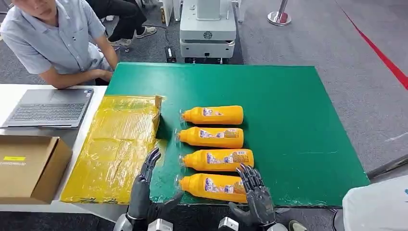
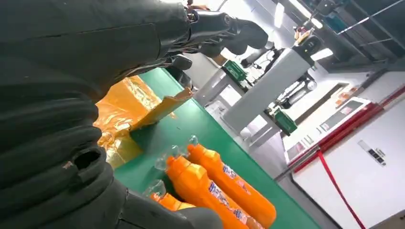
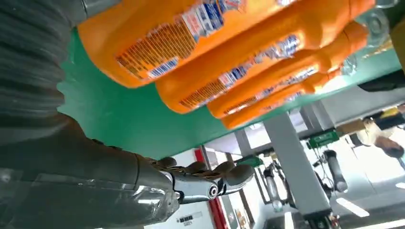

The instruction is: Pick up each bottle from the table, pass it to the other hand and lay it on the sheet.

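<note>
Both robot hands (image 1: pixel 144 190) (image 1: pixel 255 195) spread, holding nothing.

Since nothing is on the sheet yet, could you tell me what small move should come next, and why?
Probably close the right hand onto the nearest orange plastic bottle: all four bottles lie on the green mat, both hands are open, and this hand hovers right beside it.

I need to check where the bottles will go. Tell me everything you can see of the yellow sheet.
The yellow sheet looks like thin, glossy, crinkled plastic film. It lies flat on the green mat, along the mat's left edge, with its far right corner folded up. No bottle lies on it. The left hand hovers at its near right edge.
</note>
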{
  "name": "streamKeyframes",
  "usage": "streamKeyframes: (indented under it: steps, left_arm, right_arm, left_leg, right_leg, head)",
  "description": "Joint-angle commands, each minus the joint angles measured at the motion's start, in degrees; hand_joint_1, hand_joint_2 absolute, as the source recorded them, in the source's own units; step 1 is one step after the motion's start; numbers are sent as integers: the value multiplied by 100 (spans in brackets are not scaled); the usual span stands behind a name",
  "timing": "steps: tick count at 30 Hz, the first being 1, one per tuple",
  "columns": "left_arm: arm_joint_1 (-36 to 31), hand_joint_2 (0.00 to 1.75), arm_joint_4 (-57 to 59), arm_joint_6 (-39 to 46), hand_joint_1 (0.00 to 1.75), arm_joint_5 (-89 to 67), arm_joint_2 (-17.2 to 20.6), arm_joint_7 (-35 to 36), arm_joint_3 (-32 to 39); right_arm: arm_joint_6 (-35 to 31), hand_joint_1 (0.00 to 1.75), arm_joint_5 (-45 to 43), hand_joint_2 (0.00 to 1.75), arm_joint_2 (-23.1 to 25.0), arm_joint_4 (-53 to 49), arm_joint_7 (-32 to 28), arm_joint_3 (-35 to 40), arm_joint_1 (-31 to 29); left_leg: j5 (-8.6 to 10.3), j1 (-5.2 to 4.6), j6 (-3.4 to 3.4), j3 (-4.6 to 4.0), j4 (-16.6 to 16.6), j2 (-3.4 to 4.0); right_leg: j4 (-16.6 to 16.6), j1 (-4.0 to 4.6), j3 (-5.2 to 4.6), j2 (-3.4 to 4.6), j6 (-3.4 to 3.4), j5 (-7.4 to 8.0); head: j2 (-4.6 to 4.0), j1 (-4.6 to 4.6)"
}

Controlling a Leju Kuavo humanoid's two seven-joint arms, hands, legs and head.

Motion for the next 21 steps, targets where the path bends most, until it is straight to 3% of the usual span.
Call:
streamKeyframes:
  steps: [1,10,21]
  left_arm:
    - [-216,175,-165,-51,0,26,8,-25,-117]
    - [-165,175,-235,-151,0,102,17,-31,-118]
    - [-64,175,-376,-111,0,181,34,-16,-117]
  right_arm:
    - [-395,0,48,175,-35,17,52,89,-166]
    - [-409,0,1438,175,227,250,611,-649,-95]
    - [-409,0,1535,175,369,353,670,-867,-141]
  left_leg:
    - [0,0,0,0,0,0]
    - [0,0,0,0,0,0]
    - [0,0,0,0,0,0]
  right_leg:
    - [0,0,0,0,0,0]
    - [0,0,0,0,0,0]
    - [0,0,0,0,0,0]
  head:
    - [0,2]
    - [0,11]
    - [0,24]
